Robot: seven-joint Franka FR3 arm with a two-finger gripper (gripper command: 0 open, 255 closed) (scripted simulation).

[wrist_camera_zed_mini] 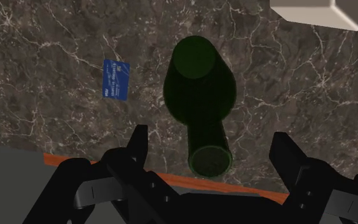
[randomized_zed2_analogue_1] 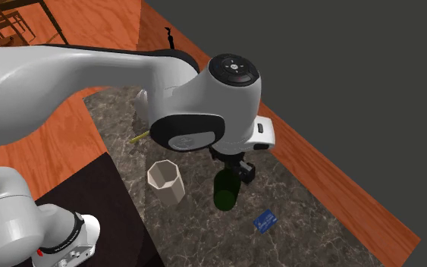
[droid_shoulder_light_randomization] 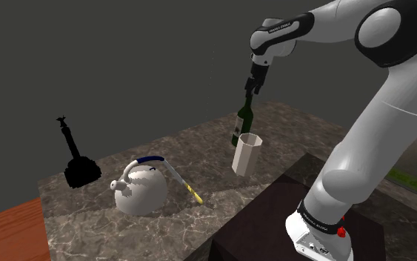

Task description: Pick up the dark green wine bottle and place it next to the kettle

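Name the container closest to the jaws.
The dark green wine bottle, its neck between the open jaws; the beige faceted cup stands beside it, the white kettle farther off.

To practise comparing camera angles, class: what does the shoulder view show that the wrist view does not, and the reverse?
The shoulder view adds the white kettle, a black object beyond it, and the arm's dark stand. The wrist view adds a blue card lying on the marbled tabletop beside the dark green bottle. Both show that bottle standing upright, the pale cup next to it, the tabletop, and the open hand with a finger on each side of the bottle's neck, not touching it.
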